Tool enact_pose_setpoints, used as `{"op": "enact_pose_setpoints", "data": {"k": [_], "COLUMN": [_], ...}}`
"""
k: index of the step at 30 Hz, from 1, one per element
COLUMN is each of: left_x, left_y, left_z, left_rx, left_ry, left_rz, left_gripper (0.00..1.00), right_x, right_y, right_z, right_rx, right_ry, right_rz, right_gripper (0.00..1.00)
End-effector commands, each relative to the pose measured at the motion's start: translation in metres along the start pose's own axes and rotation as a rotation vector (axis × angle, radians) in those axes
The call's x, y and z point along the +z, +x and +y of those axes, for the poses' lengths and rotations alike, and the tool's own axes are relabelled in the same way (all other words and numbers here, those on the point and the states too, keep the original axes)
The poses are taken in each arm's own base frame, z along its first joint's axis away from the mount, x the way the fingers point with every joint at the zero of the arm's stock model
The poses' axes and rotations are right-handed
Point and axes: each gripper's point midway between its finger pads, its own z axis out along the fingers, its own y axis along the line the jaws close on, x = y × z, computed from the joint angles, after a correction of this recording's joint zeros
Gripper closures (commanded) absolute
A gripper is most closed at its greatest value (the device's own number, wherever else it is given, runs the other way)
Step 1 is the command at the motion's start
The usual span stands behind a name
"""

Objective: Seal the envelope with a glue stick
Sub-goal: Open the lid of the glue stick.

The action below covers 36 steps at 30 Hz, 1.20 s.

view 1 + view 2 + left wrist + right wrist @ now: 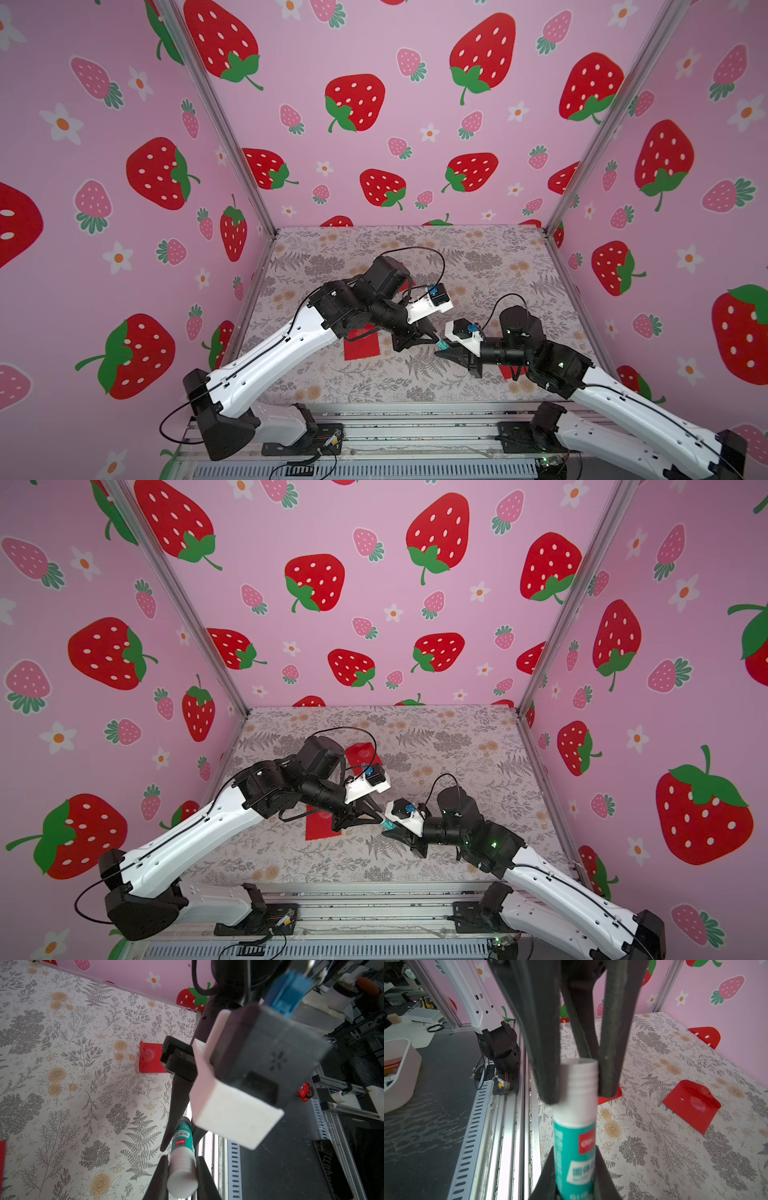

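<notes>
Worktop (519,266): floral-patterned sheet inside strawberry-print walls. Clock directions are read from its centre in the top views, with 6 toward the arm bases.
Left arm (270,357): reaches in from 7 o'clock toward the centre.
Right arm (623,407): reaches in from 5 o'clock and meets the left arm near the centre.
Envelopes: three red ones lie flat and well apart: envelope at 8 o'clock (361,349) under the left arm, envelope at 12 o'clock (360,752) behind it, envelope at 4 o'clock (506,371) under the right arm. None is held. Two show a pale shiny patch in the wrist views; I cannot tell whether that is glue, or whether any flap is stuck down.
Left end effector (182,1159): narrow, clamped on the white ribbed cap end.
Right end effector (575,1153): narrow, clamped on the teal-labelled barrel.
Glue stick (182,1142): lifted clear of the worktop, tilted with the cap end higher, just 5 o'clock of centre, bridging the two end effectors.
Cap (579,1080): seated on the tube, no gap visible.
Done: stick picked up and gripped at both ends.
Step in hand: probably pulling the cap off.
Left: uncap, spread glue on a flap, fold it, press it shut; most of the task, by my reading.
</notes>
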Motion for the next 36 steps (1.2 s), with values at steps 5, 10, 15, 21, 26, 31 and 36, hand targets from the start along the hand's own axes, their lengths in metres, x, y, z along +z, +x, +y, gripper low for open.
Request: {"op": "enact_pose_setpoints", "data": {"k": [5,10,15,21,26,31,36], "left_x": [-0.010,-0.011,-0.007,-0.009,-0.011,-0.016,-0.023], "left_y": [-0.004,-0.005,-0.005,-0.008,-0.006,-0.008,-0.010], "left_z": [0.004,0.012,0.013,0.011,0.013,0.021,0.030], "left_rx": [-0.037,-0.115,-0.206,-0.273,-0.295,-0.308,-0.326], "left_ry": [-0.072,-0.112,-0.108,-0.092,-0.113,-0.152,-0.189], "left_rz": [-0.013,0.001,0.011,0.003,0.016,0.005,-0.022], "left_gripper": [1.00,1.00,1.00,1.00,1.00,1.00,1.00], "right_x": [-0.006,-0.005,-0.004,-0.005,-0.005,-0.005,-0.005], "right_y": [0.007,0.016,0.018,0.023,0.025,0.025,0.027], "right_z": [-0.023,-0.034,-0.037,-0.043,-0.045,-0.047,-0.049], "right_rx": [0.003,0.005,-0.001,0.003,0.003,0.002,0.005], "right_ry": [0.146,0.205,0.216,0.255,0.265,0.270,0.282], "right_rz": [0.021,0.065,0.081,0.101,0.109,0.114,0.121], "right_gripper": [1.00,1.00,1.00,1.00,1.00,1.00,1.00]}}
